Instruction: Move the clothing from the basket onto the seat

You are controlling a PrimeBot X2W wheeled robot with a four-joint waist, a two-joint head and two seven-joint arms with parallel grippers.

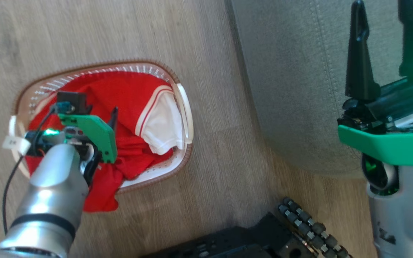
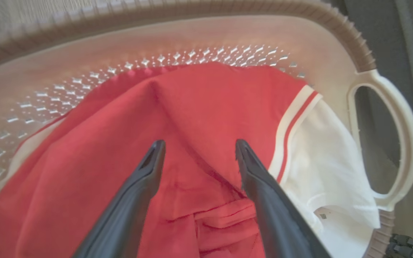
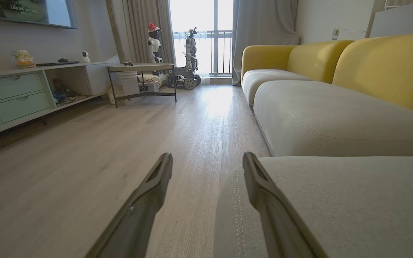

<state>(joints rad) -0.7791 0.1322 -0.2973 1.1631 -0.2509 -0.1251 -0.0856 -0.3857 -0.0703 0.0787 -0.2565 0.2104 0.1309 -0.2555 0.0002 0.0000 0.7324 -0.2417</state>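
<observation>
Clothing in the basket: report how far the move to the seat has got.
Done: nothing yet; no garment lies on the visible part of the seat. In hand: the left gripper is open over the red clothing, which lies in the basket with one end hanging over the rim. Left: grasp, lift and carry the clothing across. The right gripper is open beside the seat.

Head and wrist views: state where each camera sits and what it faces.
Head: on the head, facing down at basket, clothing, seat; left forearm, right pincer show.
Left wrist: on that wrist, facing into the basket past the open left pincer.
Right wrist: on that wrist, facing level along floor and seat, past its fingers.
Shared: head and left wrist both show the clothing.
</observation>
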